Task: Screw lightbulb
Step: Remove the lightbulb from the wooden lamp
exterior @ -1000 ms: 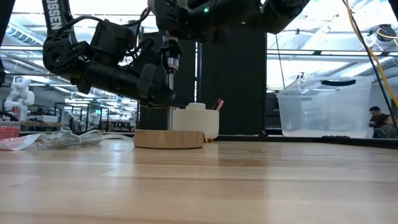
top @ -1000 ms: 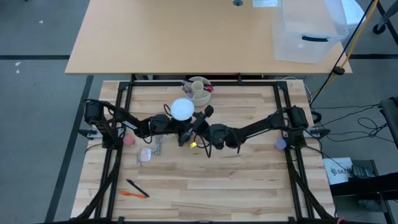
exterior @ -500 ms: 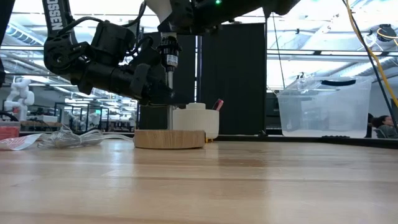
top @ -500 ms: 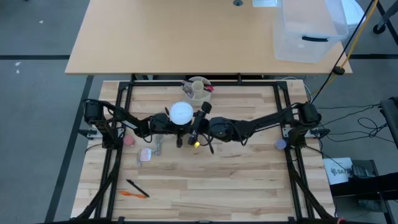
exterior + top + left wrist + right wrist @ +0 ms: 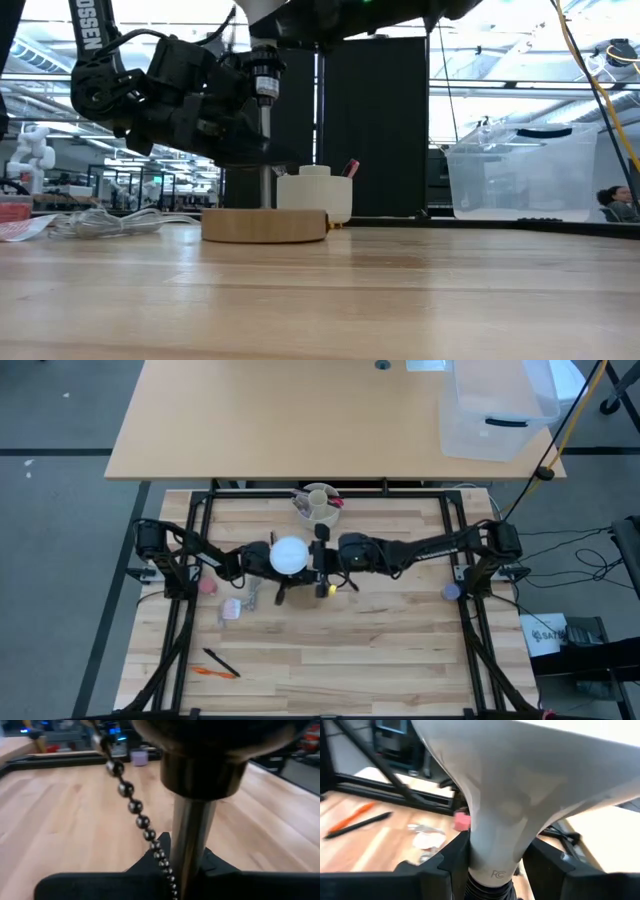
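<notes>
In the high view, the lightbulb (image 5: 290, 555) covers the lamp beneath it and hides where the left gripper (image 5: 268, 560) meets the stem. In the right wrist view, the bulb's dome runs off the frame at twelve and three o'clock, and the neck drops out at six o'clock between the right gripper (image 5: 490, 865) fingers (image 5: 547, 865). In the left wrist view, the socket (image 5: 200, 770) is blurred and cut off at twelve o'clock; the bead chain (image 5: 135, 807) leaves at eleven o'clock.
</notes>
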